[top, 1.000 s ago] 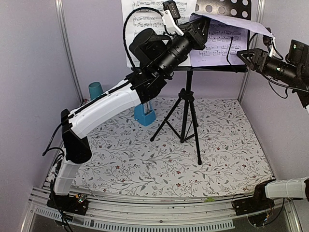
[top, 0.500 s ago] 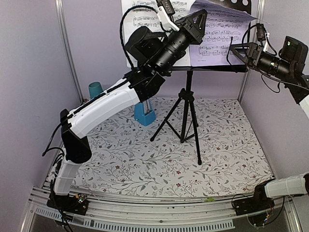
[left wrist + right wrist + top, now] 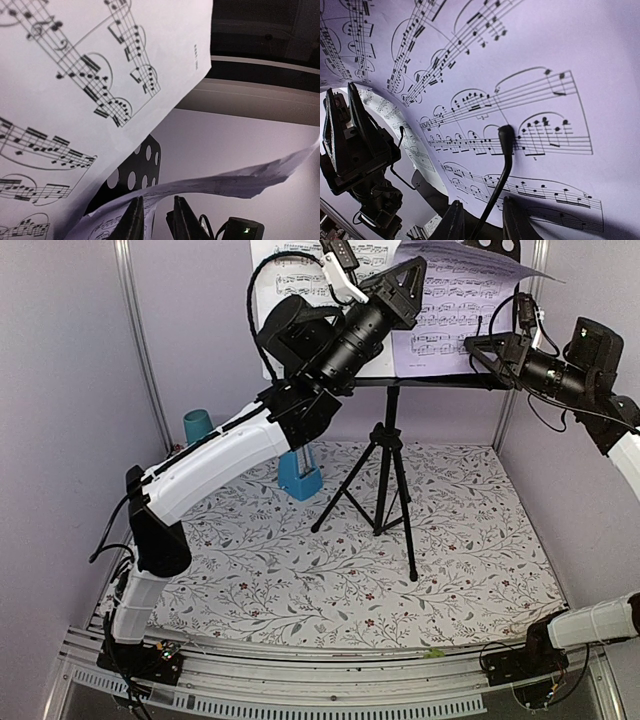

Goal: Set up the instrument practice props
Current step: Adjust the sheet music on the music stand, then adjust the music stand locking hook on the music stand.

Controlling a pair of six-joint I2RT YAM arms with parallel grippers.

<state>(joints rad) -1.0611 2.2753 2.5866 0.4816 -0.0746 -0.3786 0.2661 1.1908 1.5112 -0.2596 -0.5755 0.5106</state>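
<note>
The black tripod music stand (image 3: pixel 390 470) stands at the back centre, its perforated tray (image 3: pixel 134 171) holding the white page (image 3: pixel 290 280) on the left and the lavender page (image 3: pixel 450 310) on the right. The lavender page's top edge (image 3: pixel 240 180) curls forward, away from the tray. My left gripper (image 3: pixel 403 282) is open at that page's upper left edge, the fingers (image 3: pixel 134 220) a little apart. My right gripper (image 3: pixel 480 343) is open at the tray's right side. The stand's black wire page holder (image 3: pixel 504 150) runs between its fingers (image 3: pixel 454 222). The blue metronome (image 3: pixel 300 480) stands on the cloth left of the tripod.
A teal cup (image 3: pixel 197 427) stands at the back left by the wall. The floral cloth (image 3: pixel 450 570) covers the table. Purple walls close in at left, right and back. The left arm (image 3: pixel 230 455) reaches across over the metronome. The left gripper also shows in the right wrist view (image 3: pixel 350 135).
The lavender page's top, which hung over to the right, now sticks forward above the tray. My right gripper has moved left to the tray's right side. My left gripper has risen slightly.
</note>
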